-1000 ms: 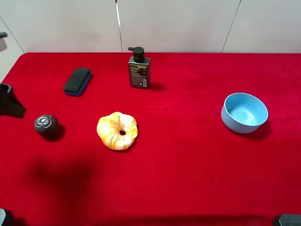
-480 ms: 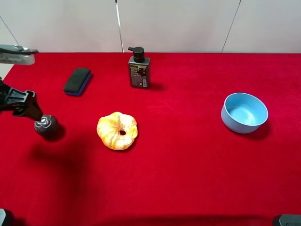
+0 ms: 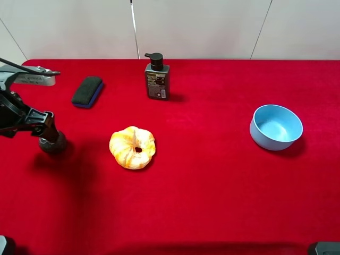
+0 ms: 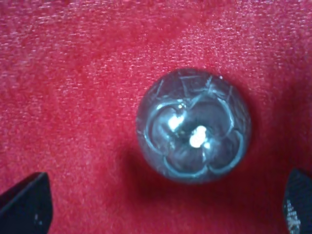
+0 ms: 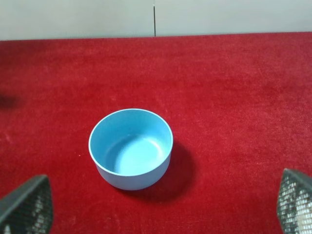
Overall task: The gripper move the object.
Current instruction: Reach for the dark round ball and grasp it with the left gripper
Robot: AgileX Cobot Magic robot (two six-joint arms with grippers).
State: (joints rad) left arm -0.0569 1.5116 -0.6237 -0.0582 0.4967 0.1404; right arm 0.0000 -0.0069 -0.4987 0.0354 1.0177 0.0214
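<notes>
The small dark ball [image 3: 56,144] with a pale flower mark lies on the red cloth at the left, left of the orange pumpkin-shaped thing [image 3: 132,147]. My left gripper [image 3: 45,132] hangs right over the ball and covers its top in the exterior view. In the left wrist view the ball [image 4: 193,125] lies centred between the two black fingertips [image 4: 24,202], and the jaws stand wide apart without touching it. The left gripper [image 4: 161,204] is open. My right gripper [image 5: 160,202] is open and empty, facing the blue bowl [image 5: 130,147].
A dark pump bottle [image 3: 157,78] stands at the back middle. A flat black-and-blue eraser block [image 3: 87,91] lies at the back left. The blue bowl [image 3: 275,127] stands at the right. The red cloth [image 3: 212,186] covers the whole table.
My left arm has come in from the left edge and now stands over the ball. The ball and the other things have not moved.
</notes>
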